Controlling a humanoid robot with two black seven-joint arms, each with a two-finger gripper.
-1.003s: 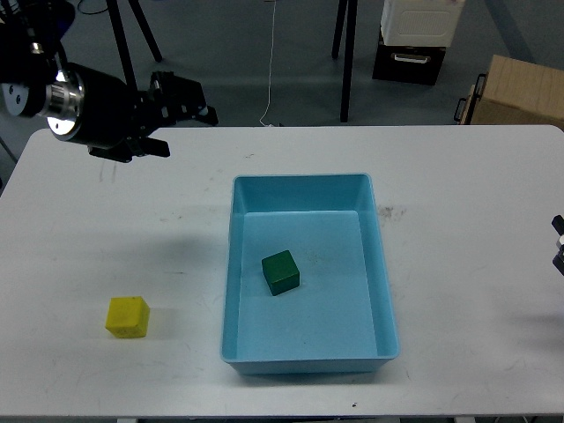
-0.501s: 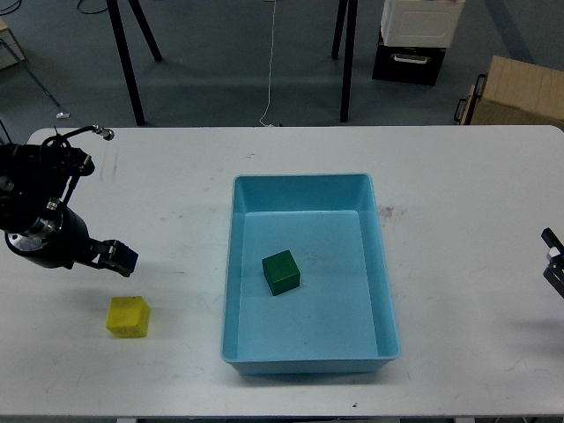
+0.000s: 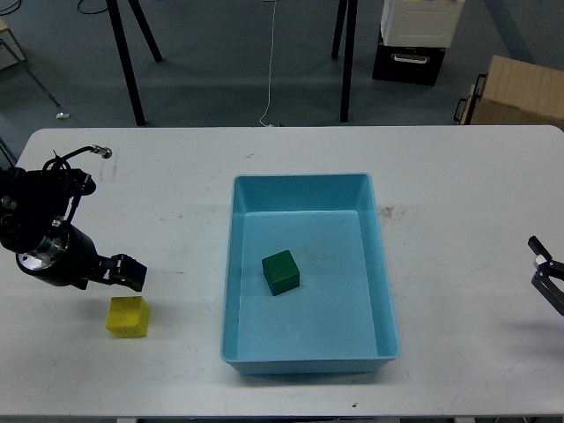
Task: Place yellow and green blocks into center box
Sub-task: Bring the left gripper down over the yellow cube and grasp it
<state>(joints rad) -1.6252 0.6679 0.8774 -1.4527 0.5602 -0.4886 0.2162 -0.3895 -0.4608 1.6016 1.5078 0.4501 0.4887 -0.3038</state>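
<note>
While its fingers (image 3: 126, 272) hide their state, left arm hovers over yellow block (image 3: 128, 316)

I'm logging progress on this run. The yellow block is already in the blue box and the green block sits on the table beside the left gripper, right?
Not quite: the colours are swapped. The head view shows the green block inside the blue box, while the yellow block sits on the table just below the left gripper.
</note>
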